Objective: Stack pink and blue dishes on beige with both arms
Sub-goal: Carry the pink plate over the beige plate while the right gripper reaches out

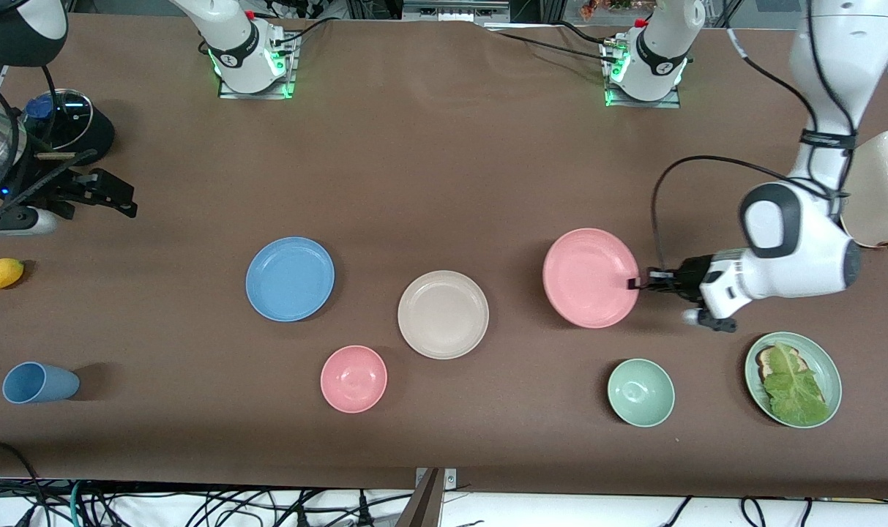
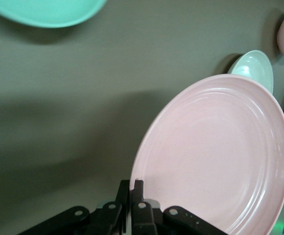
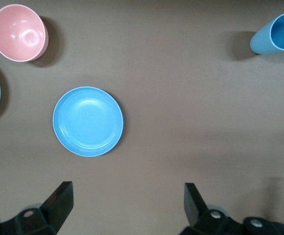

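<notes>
The pink plate (image 1: 588, 277) is beside the beige plate (image 1: 443, 314), toward the left arm's end of the table. My left gripper (image 1: 632, 285) is shut on its rim, one finger on each side of the edge (image 2: 133, 188). In the left wrist view the pink plate (image 2: 215, 156) looks tilted, with a shadow under it. The blue plate (image 1: 290, 278) lies flat beside the beige plate, toward the right arm's end. My right gripper (image 1: 124, 199) hangs open and empty above the table at that end. The blue plate (image 3: 88, 121) shows well ahead of its fingers (image 3: 127, 193).
A pink bowl (image 1: 353, 378), a green bowl (image 1: 640, 391) and a green plate with lettuce (image 1: 793, 378) stand nearer the front camera. A blue cup (image 1: 39, 383), a lemon (image 1: 1, 273) and a lidded black pot (image 1: 66, 124) are at the right arm's end. A cream appliance (image 1: 883, 190) is at the left arm's end.
</notes>
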